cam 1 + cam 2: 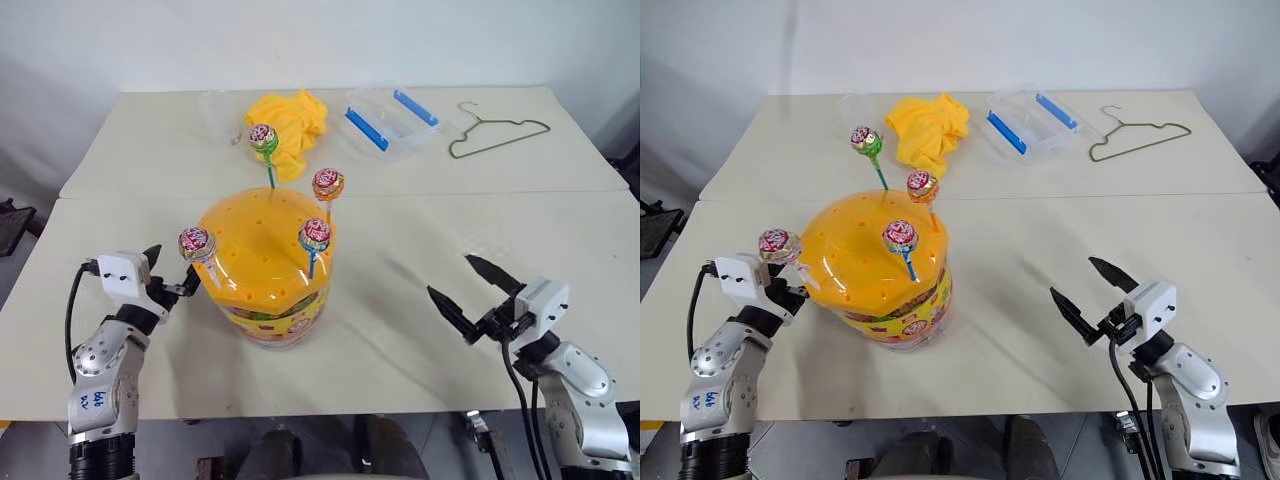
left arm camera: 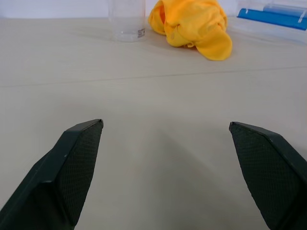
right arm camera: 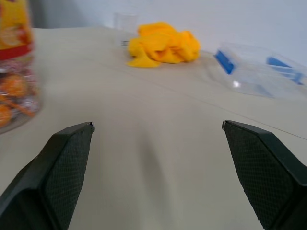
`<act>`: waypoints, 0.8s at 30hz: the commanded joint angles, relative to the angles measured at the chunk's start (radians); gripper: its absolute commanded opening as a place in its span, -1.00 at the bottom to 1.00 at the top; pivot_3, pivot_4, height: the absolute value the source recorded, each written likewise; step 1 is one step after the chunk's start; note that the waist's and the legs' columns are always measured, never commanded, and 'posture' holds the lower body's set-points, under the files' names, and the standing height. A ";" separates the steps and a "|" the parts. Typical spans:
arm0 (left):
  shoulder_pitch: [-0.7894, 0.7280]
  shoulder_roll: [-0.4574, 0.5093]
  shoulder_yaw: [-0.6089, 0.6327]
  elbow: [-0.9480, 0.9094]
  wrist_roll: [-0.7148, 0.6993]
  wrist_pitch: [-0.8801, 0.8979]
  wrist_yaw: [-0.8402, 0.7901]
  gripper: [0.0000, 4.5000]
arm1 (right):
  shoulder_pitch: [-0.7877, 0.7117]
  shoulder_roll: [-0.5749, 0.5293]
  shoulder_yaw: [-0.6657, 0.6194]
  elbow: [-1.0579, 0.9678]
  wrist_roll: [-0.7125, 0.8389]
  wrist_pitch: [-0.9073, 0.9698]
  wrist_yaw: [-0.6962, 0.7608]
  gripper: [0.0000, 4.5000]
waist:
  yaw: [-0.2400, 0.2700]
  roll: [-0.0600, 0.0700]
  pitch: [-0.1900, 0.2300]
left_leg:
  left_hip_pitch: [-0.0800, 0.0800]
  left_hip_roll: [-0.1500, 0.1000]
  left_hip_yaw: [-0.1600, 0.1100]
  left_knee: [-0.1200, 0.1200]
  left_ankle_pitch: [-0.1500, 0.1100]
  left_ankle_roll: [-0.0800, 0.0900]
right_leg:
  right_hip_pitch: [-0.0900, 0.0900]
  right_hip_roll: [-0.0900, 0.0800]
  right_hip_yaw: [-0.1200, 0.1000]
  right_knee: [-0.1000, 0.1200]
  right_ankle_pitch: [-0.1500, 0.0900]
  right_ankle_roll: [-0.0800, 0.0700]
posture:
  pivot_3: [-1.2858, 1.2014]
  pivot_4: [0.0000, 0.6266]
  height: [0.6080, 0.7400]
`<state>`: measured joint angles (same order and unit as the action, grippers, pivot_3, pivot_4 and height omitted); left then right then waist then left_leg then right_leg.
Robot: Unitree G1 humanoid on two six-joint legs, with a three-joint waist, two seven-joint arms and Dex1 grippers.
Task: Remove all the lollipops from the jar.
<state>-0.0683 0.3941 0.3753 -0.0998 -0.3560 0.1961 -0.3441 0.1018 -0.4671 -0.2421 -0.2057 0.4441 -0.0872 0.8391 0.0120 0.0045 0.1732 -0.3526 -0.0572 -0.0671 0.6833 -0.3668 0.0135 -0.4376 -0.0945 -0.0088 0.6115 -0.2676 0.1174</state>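
From the head camera, the jar (image 1: pixel 264 268) stands on the near part of the table (image 1: pixel 400 330), left of centre, its orange-yellow domed lid on. All four lollipops are stuck upright in the lid's holes: the green-stick one (image 1: pixel 264 139) at the back, the orange-stick one (image 1: pixel 328 184) to the right of it, the blue-stick one (image 1: pixel 314 235) at the front right, and the white-stick one (image 1: pixel 195 243) at the lid's left edge. The left gripper (image 1: pixel 171 271) sits just beside the jar on its left, close under the white-stick lollipop, fingers apart; whether they touch the candy cannot be told here. The right gripper (image 1: pixel 470 288) hangs well apart from the jar to its right, fingers spread wide and empty. Across the far side lie a cup (image 1: pixel 217 116), a yellow cloth (image 1: pixel 289 128), a clear box (image 1: pixel 390 122) with blue clips and a green hanger (image 1: pixel 497 133).

The left wrist view looks between two widely parted fingers (image 2: pixel 72 167) over bare tabletop toward the cup, cloth and box corner; nothing lies between the fingers, and neither jar nor lollipop appears.

The right wrist view also shows parted fingers (image 3: pixel 62 163) with bare table between them, and adds the jar's lower wall with its label at one edge, plus cloth, cup and box beyond.
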 commanded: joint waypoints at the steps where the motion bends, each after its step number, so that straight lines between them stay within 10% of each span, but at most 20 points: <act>1: 0.010 0.034 0.054 -0.018 -0.059 0.007 -0.044 1.00 | 0.008 -0.033 -0.016 -0.015 0.070 -0.009 0.085 0.99 | 0.002 0.000 0.000 | 0.000 0.000 0.000 0.000 0.000 0.000 | 0.000 0.000 0.000 0.000 0.000 0.000 | 0.03 -0.52 1.00; 17: 0.366 0.577 0.609 0.076 -0.635 0.417 -0.901 1.00 | -0.372 -0.287 -0.186 -0.028 0.684 0.395 0.428 0.99 | -0.010 0.001 0.001 | 0.000 0.002 -0.003 -0.001 -0.003 0.003 | 0.003 -0.002 0.000 -0.005 -0.001 -0.003 | 0.03 -0.52 1.00; 24: 0.253 0.616 0.517 -0.114 -0.799 0.559 -0.899 1.00 | -0.366 -0.319 -0.185 -0.048 0.648 0.430 0.501 0.99 | 0.012 0.002 0.002 | 0.001 0.002 -0.005 -0.001 -0.004 0.003 | 0.007 -0.002 -0.003 -0.011 -0.001 -0.003 | 0.03 -0.52 1.00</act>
<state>0.2194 0.9807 0.9216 -0.1140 -1.0696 0.7184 -1.2521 -0.2561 -0.7800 -0.4143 -0.2269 1.0993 0.3518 1.3231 0.0239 0.0062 0.1751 -0.3519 -0.0554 -0.0721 0.6826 -0.3705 0.0167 -0.4302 -0.0974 -0.0113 0.6010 -0.2688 0.1153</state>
